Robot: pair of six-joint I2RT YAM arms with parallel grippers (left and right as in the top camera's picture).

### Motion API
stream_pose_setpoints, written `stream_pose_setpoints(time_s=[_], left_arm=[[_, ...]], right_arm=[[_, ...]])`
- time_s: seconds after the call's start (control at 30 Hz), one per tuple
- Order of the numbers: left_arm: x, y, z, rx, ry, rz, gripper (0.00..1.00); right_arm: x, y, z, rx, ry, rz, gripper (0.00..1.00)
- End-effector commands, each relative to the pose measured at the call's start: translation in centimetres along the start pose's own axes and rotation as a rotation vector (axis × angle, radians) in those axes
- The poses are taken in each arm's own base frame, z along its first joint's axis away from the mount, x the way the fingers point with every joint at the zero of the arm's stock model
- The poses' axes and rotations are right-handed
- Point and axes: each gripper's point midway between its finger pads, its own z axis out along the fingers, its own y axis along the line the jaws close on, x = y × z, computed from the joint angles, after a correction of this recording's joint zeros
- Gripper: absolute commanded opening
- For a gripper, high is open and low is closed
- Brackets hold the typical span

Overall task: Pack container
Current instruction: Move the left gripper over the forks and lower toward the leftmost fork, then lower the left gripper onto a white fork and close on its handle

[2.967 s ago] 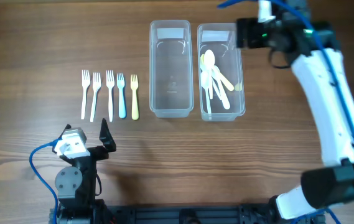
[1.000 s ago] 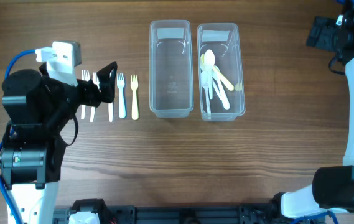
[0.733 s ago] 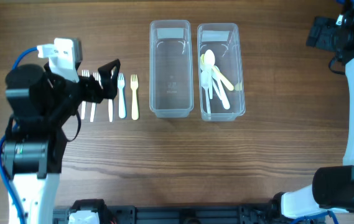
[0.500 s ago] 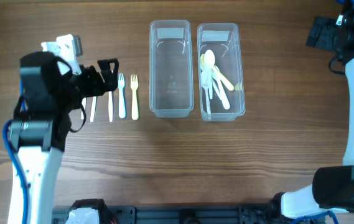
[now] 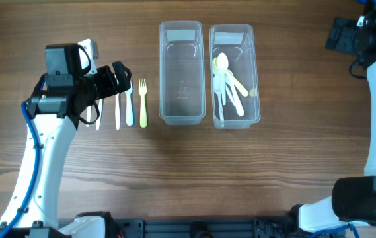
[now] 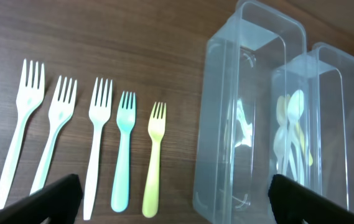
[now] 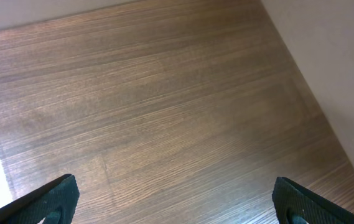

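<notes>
Five plastic forks lie side by side on the bench (image 5: 240,172), left of two clear containers, with their tines toward the far edge. From left to right they are three white forks (image 6: 96,143), a blue fork (image 6: 122,152) and a yellow fork (image 6: 154,158), which is the nearest of them to the containers.

The left gripper (image 5: 112,78) hangs over the row. In the overhead view it covers the tine ends of the white forks and sits just left of the blue fork. Its fingers are spread wide. In the left wrist view one dark fingertip (image 6: 52,194) shows at the lower left and the other at the lower right, and all five forks lie between and beyond them. Nothing is held between the fingers.

The empty container (image 5: 181,120) stands just right of the yellow fork. Just off its right side is the second container (image 5: 235,30), which holds a small heap of white and pale yellow spoons (image 5: 227,82).

The right gripper (image 5: 339,36) is at the far right, well apart from both containers and over bare bench. Its fingers are also spread wide and hold nothing.
</notes>
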Motion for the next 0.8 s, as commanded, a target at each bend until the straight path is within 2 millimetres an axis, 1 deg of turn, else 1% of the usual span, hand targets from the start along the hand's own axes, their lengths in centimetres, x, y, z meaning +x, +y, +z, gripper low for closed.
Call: stream_pose_setpoints(time_s=[0.0, 0.07, 0.13, 0.27, 0.3, 0.43, 0.53, 0.6, 0.67, 0.77], left_arm=[[-0.7, 1.1, -0.3, -0.095, -0.025, -0.003, 0.78], [-0.4, 1.7, -0.1, -0.138, -0.019, 0.002, 0.77], [-0.1, 2.1, 0.2, -0.18, -0.01, 0.011, 0.73], [0.6, 2.7, 1.6, -0.237, 0.023, 0.029, 0.72], [1.1, 3.0, 2.6, -0.251, 0.051, 0.034, 0.72], [2.7, 4.1, 5.5, -0.29, 0.135, 0.038, 0.73], [3.8, 4.9, 7.2, -0.306, 0.192, 0.067, 0.75], [4.5, 5.5, 8.4, -0.318, 0.228, 0.083, 0.78], [5.0, 5.9, 9.2, -0.322, 0.253, 0.104, 0.78], [5.3, 6.2, 10.0, -0.322, 0.272, 0.141, 0.74]], right_arm=[[-0.3, -0.2, 0.0, 0.016, -0.007, 0.012, 1.0], [-0.3, -0.2, 0.0, 0.016, -0.007, 0.012, 1.0], [-0.3, -0.2, 0.0, 0.016, -0.007, 0.012, 1.0], [-0.3, -0.2, 0.0, 0.016, -0.007, 0.012, 1.0], [-0.3, -0.2, 0.0, 0.015, -0.007, 0.012, 1.0], [-0.3, -0.2, 0.0, 0.015, -0.007, 0.012, 1.0], [-0.3, -0.2, 0.0, 0.015, -0.007, 0.012, 1.0], [-0.3, -0.2, 0.0, 0.016, -0.007, 0.012, 1.0], [-0.3, -0.2, 0.0, 0.016, -0.007, 0.012, 1.0], [-0.3, -0.2, 0.0, 0.015, -0.007, 0.012, 1.0]])
